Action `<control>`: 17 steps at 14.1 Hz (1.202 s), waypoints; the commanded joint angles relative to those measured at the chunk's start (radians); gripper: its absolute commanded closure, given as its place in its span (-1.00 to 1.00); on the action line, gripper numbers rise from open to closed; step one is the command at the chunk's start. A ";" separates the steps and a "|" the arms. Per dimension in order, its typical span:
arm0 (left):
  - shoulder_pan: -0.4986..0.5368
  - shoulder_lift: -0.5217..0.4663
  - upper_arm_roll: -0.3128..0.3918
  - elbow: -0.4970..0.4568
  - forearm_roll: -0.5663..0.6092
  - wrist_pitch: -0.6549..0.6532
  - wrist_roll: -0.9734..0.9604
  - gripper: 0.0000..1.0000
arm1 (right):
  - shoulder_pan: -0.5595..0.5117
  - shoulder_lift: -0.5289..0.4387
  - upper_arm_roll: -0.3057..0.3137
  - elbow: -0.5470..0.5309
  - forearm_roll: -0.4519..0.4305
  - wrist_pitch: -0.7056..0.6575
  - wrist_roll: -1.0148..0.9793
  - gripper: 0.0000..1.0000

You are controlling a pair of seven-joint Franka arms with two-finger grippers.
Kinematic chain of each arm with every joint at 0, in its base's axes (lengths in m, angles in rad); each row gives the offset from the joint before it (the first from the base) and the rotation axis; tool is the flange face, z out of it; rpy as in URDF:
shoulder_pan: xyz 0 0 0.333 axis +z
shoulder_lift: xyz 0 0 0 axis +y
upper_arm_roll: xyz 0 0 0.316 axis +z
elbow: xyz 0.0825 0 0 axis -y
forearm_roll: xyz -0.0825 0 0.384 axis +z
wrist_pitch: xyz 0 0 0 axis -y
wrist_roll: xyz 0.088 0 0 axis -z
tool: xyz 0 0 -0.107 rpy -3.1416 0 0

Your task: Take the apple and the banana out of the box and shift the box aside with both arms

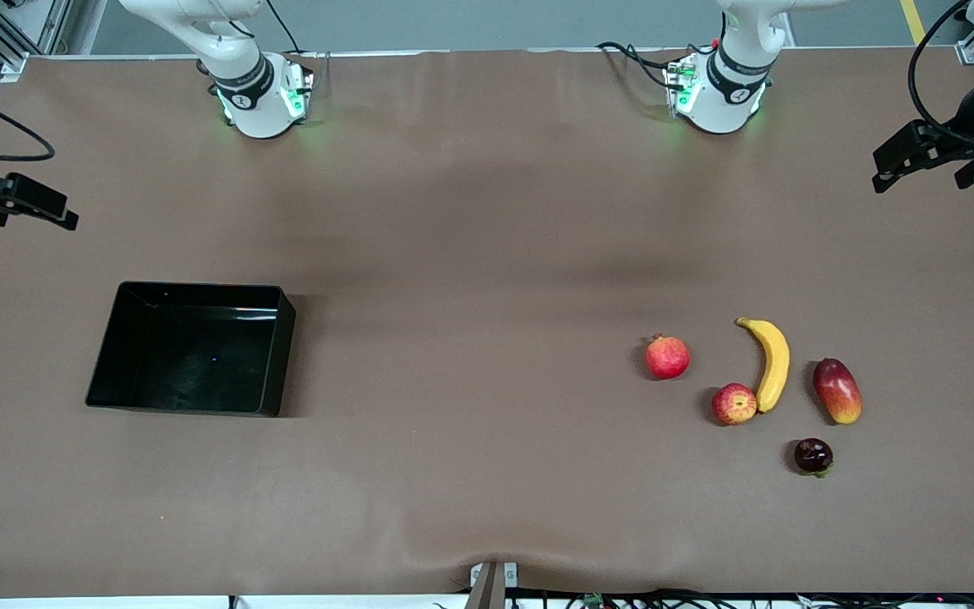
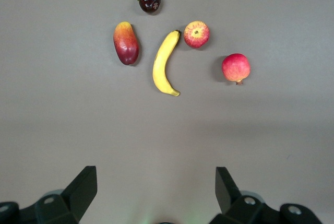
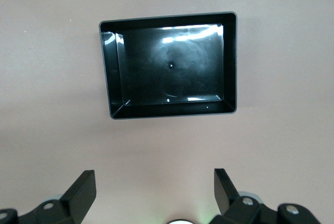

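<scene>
The yellow banana [image 1: 770, 364] lies toward the left arm's end of the table, with the small red and yellow apple [image 1: 734, 403] touching its nearer tip. Both show in the left wrist view, banana [image 2: 164, 63] and apple [image 2: 196, 34]. The glossy black box [image 1: 283, 355] stands empty toward the right arm's end and shows in the right wrist view [image 3: 111, 72]. My left gripper [image 2: 156, 174] is open and empty, high above bare table, well apart from the fruits. My right gripper [image 3: 155, 177] is open and empty, high above bare table, well apart from the box.
A red pomegranate [image 1: 667, 356] lies beside the apple toward the table's middle. A red-orange mango [image 1: 837, 390] lies beside the banana. A small dark fruit [image 1: 813, 455] lies nearest the front camera. The table is covered in brown cloth.
</scene>
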 commanded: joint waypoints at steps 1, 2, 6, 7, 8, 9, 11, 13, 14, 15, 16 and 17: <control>0.005 -0.010 0.001 -0.008 -0.019 0.002 0.003 -1.00 | -0.014 -0.031 0.015 -0.012 -0.014 -0.021 0.015 -1.00; 0.005 -0.011 0.001 -0.005 -0.021 0.002 0.006 -1.00 | -0.015 -0.031 0.015 -0.006 -0.014 -0.024 0.011 -1.00; 0.005 -0.019 0.003 0.001 -0.019 0.002 0.001 -1.00 | -0.015 -0.031 0.017 0.008 -0.014 -0.025 0.005 -1.00; 0.005 -0.017 0.003 -0.001 -0.019 0.002 -0.002 -1.00 | -0.015 -0.030 0.017 0.008 -0.014 -0.025 0.005 -1.00; 0.005 -0.016 0.003 0.001 -0.019 0.002 -0.002 -1.00 | -0.015 -0.028 0.017 0.011 -0.014 -0.024 0.005 -1.00; 0.005 -0.013 0.003 -0.001 -0.019 0.002 -0.002 -1.00 | -0.015 -0.030 0.017 0.014 -0.014 -0.025 0.005 -1.00; 0.003 -0.011 0.003 0.001 -0.019 0.004 -0.004 -1.00 | -0.017 -0.028 0.014 0.013 -0.016 -0.025 0.003 -1.00; 0.005 -0.017 0.003 0.001 -0.019 0.002 -0.001 -1.00 | -0.023 -0.024 0.011 0.013 -0.017 -0.022 0.001 -1.00; 0.005 -0.019 0.003 -0.001 -0.019 0.002 0.000 -1.00 | -0.024 -0.024 0.011 0.014 -0.022 -0.019 -0.002 -1.00; 0.005 -0.019 0.003 0.001 -0.019 0.002 0.003 -1.00 | -0.023 -0.022 0.011 0.013 -0.035 -0.018 -0.005 -1.00; 0.005 -0.017 0.003 0.001 -0.019 0.002 0.004 -1.00 | -0.023 -0.021 0.011 0.011 -0.040 -0.016 -0.006 -1.00; 0.005 -0.016 0.003 0.001 -0.019 0.002 0.006 -1.00 | -0.021 -0.021 0.011 0.011 -0.040 -0.016 -0.008 -1.00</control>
